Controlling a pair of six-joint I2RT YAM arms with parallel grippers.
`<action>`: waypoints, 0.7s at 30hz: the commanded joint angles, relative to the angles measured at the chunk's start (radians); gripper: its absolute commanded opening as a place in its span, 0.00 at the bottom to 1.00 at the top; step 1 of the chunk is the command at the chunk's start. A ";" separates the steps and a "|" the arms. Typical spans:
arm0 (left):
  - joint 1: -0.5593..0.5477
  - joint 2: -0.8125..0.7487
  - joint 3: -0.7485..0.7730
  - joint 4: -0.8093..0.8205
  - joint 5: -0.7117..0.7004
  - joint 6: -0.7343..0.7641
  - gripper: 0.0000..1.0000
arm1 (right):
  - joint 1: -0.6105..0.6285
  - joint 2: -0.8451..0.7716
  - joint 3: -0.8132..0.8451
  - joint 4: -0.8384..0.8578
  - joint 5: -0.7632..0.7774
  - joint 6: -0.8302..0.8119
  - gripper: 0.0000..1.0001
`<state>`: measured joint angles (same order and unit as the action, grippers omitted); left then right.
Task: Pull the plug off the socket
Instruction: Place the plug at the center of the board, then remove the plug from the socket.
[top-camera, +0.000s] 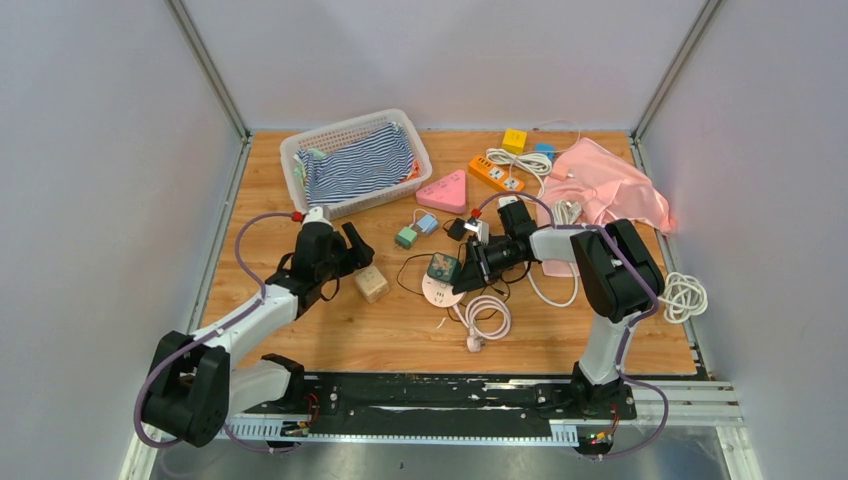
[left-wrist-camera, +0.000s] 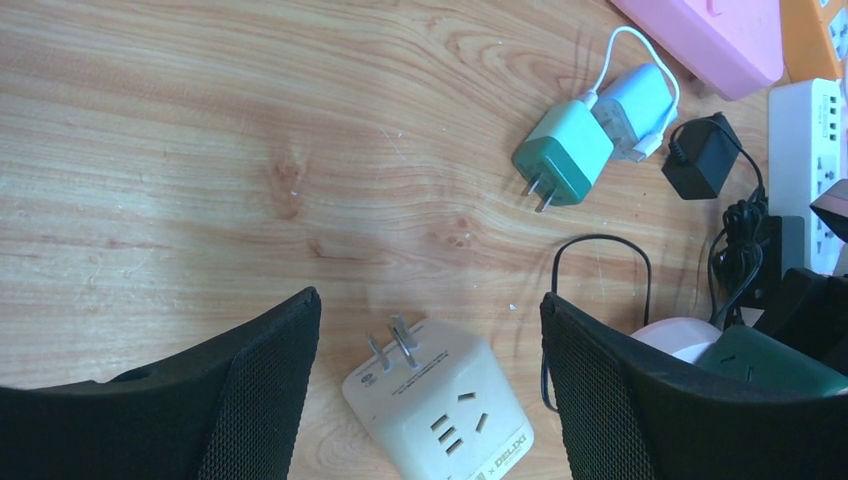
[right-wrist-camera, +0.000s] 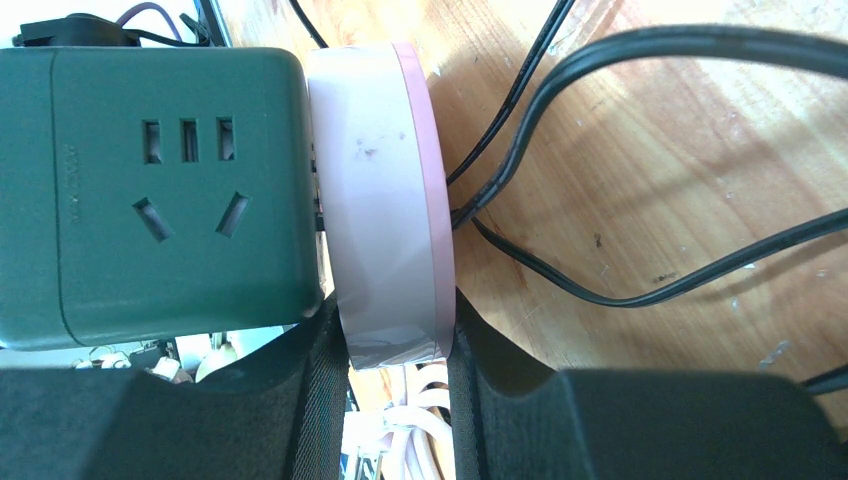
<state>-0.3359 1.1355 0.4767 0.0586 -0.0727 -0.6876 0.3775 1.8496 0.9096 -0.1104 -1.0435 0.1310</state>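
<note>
Cream cube adapter (left-wrist-camera: 440, 415) reads DELIXI, between parted left tool (left-wrist-camera: 428, 300); right tool (right-wrist-camera: 395, 345) clamps round socket (right-wrist-camera: 385, 200).

My left pincer (left-wrist-camera: 428, 310) and right pincer (right-wrist-camera: 395, 345) are black, and the table (left-wrist-camera: 150, 150) is warm brown wood grain. The plug (right-wrist-camera: 170, 190) is dark green, the socket (right-wrist-camera: 385, 200) white with a pink rim, the cables (right-wrist-camera: 640, 60) black and the adapter (left-wrist-camera: 440, 410) cream. I also see a teal charger (left-wrist-camera: 565, 155), a pink triangle strip (top-camera: 445, 192), an orange strip (top-camera: 497, 175), a yellow cube (top-camera: 514, 140), a pink cloth (top-camera: 610, 185), a white basket (top-camera: 292, 160) and a blue-and-white striped cloth (top-camera: 360, 165).
</note>
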 joint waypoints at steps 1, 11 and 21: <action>0.009 -0.044 0.011 0.020 0.018 0.031 0.81 | 0.009 0.032 -0.008 -0.023 0.237 -0.088 0.00; 0.008 -0.177 -0.015 0.029 0.328 0.179 0.85 | 0.011 0.043 -0.005 -0.028 0.234 -0.096 0.00; -0.167 -0.242 0.019 0.073 0.368 0.244 0.90 | 0.011 0.042 -0.001 -0.033 0.231 -0.099 0.00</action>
<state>-0.4202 0.9028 0.4641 0.1078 0.2733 -0.4931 0.3798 1.8496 0.9176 -0.1246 -1.0431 0.1146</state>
